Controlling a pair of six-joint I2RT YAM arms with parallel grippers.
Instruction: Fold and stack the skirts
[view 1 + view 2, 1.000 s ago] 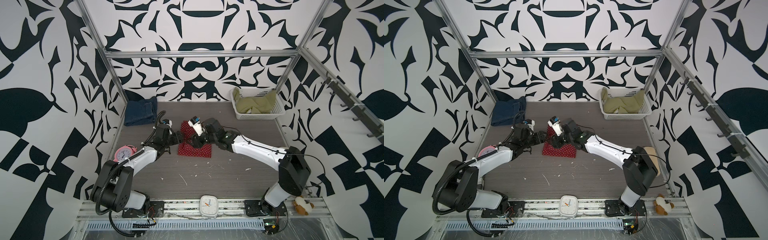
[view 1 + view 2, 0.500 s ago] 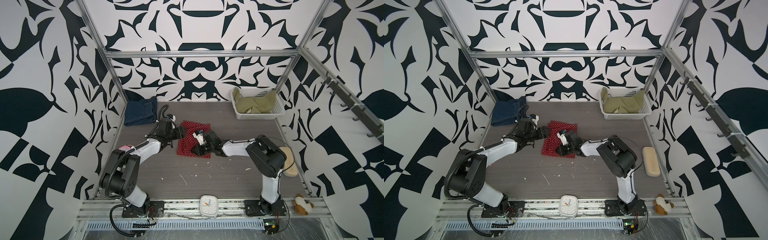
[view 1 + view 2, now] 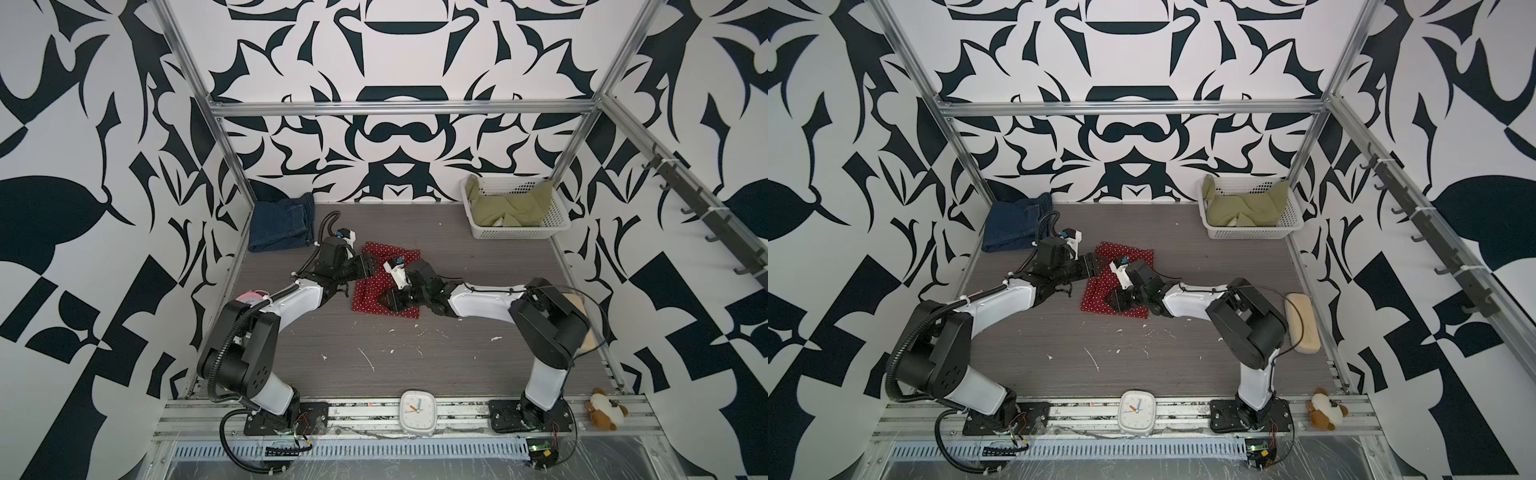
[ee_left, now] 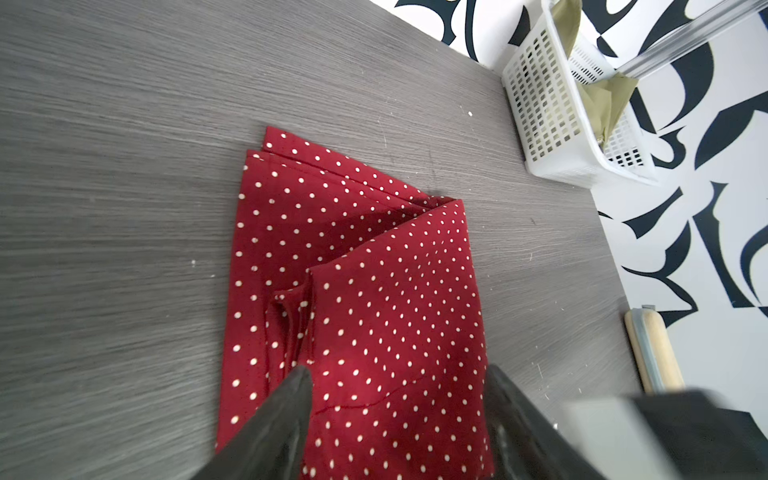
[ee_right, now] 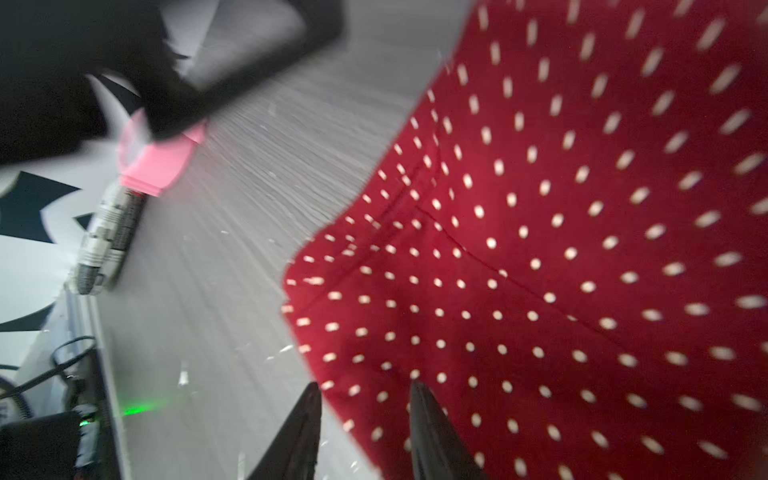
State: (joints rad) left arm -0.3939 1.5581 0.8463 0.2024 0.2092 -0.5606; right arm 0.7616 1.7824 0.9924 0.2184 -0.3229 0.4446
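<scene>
Left gripper (image 4: 397, 370) wide open over red skirt (image 4: 353, 270), holding nothing. Right gripper (image 5: 365, 384) part-open, skirt edge between jaws.

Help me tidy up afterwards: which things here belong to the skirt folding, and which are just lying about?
Job: red dotted skirt, denim skirt, green skirt.
Lying about: white basket holding the green skirt, white clock, pink clock, toy bear.

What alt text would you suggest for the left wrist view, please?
A red polka-dot skirt, loosely folded, lies on a grey table, the left tool's dark fingers spread over it. A white basket holding olive cloth stands beyond.
</scene>
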